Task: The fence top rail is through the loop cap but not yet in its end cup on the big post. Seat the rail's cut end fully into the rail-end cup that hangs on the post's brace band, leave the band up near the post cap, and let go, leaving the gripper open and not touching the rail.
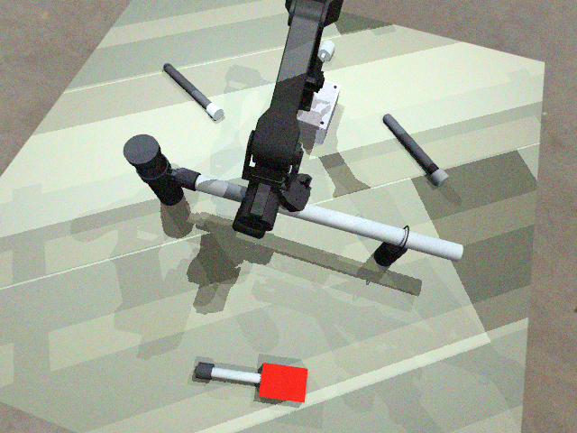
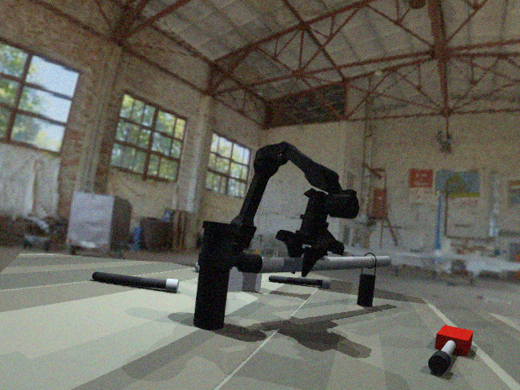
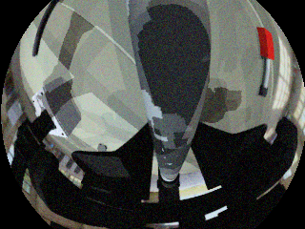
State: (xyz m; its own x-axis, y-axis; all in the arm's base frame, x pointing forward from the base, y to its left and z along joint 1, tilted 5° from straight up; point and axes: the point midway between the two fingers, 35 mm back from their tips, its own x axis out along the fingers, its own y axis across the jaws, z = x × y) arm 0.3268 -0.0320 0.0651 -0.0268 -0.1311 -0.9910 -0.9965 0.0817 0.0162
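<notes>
The pale fence top rail [image 1: 353, 224] [image 2: 344, 263] [image 3: 173, 57] runs nearly level. My gripper [image 1: 275, 205] [image 2: 310, 262] [image 3: 168, 122] is shut on it between the big post and the loop. The rail's near end meets the mouth of the dark rail-end cup [image 1: 186, 178] [image 2: 250, 262], with no gap showing; how deep it sits inside is hidden. The cup hangs high on the big post [image 1: 168, 190] [image 2: 211, 293], its band just below the post cap [image 1: 141, 149]. The far end passes through the thin wire loop [image 1: 406, 228] [image 2: 369, 254] above the short post [image 1: 389, 253] [image 2: 366, 289] and sticks out beyond.
A red block [image 1: 282, 382] [image 2: 454, 334] [image 3: 266, 43] with a white, dark-ended rod lies at the front. One dark rod [image 1: 190, 90] [image 2: 130, 280] and another dark rod [image 1: 412, 144] [image 2: 298, 280] lie behind the rail. A white block [image 1: 328, 100] stands beneath the arm.
</notes>
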